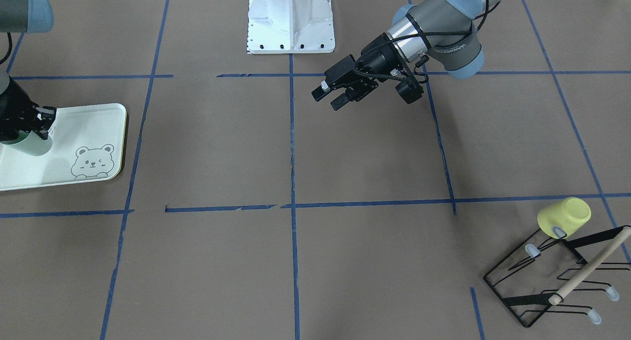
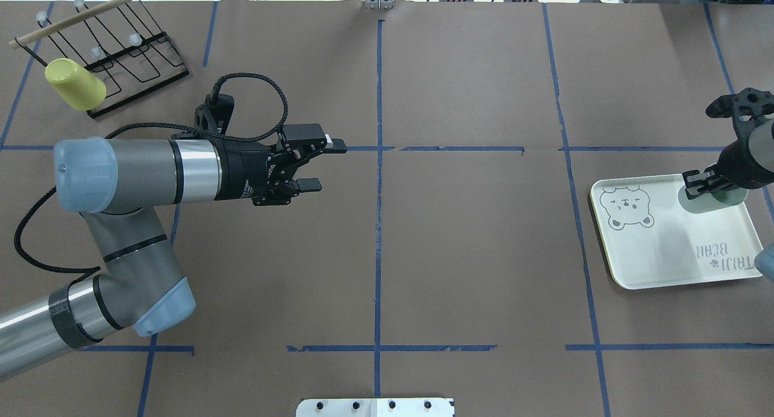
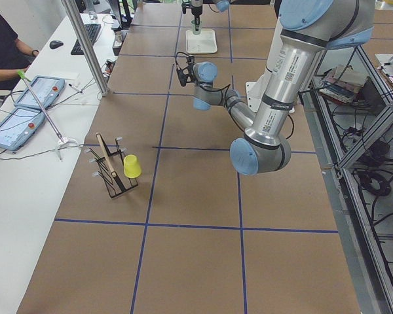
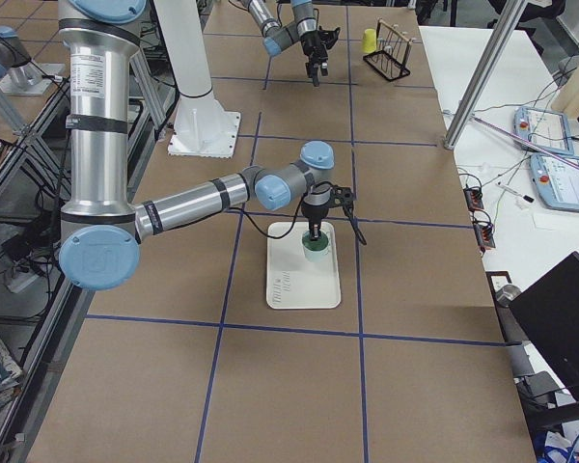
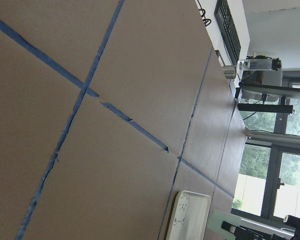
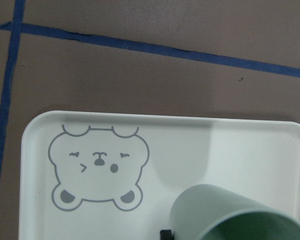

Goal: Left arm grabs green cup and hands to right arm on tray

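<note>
Bright even light, soft shadows, focus OK

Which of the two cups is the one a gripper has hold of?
The green cup, gripped at its rim by the right gripper at the tray. The yellow cup hangs untouched on the wire rack, far across the table.

Only one txt I can read: grey "TAIJI BEAR" on the tray (image 2: 665,260), upside-down in the overhead view, at the tray end opposite the bear drawing. White lettering on the left arm (image 2: 133,175) wrist & on the black body behind its jaws is too small to read. Its label strips in the left side view are illegible too.
</note>
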{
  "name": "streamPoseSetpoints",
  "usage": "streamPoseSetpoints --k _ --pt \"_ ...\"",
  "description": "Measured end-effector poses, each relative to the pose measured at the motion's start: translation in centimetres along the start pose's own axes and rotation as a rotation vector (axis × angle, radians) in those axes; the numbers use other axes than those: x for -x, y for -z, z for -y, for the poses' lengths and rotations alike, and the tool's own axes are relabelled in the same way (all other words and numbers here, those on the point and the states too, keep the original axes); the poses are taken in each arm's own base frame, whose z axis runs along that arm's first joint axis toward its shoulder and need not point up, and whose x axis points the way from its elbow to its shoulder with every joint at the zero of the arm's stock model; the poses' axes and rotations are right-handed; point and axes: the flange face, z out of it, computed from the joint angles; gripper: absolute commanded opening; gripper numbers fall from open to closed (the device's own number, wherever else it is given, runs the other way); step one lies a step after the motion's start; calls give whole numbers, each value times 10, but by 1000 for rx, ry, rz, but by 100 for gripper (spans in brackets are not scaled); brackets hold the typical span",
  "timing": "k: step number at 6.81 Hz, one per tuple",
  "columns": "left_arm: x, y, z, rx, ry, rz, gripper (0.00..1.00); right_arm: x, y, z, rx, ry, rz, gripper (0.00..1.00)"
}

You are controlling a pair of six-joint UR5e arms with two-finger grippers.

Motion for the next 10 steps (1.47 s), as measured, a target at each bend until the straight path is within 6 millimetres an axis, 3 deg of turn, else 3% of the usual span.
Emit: streamPoseSetpoints --k 3,4,5,6,8,9,10 --pt "0 0 1 -3 0 0 100 21 -23 13 46 25 -11 2" --pt "0 0 1 -4 0 0 100 29 -26 15 54 31 -3 9" --pt "-1 1 5 -16 2 13 100 35 -32 14 66 36 -2 44" --pt "-3 1 13 -43 -12 50 100 38 -38 12 76 41 -4 99" --pt "-12 3 17 -94 -111 180 100 43 -34 11 70 51 4 100" --pt "-19 13 16 -122 -189 294 100 48 -16 9 44 60 21 100" --pt "-20 33 14 -136 -294 435 100 45 17 2 -1 59 42 100"
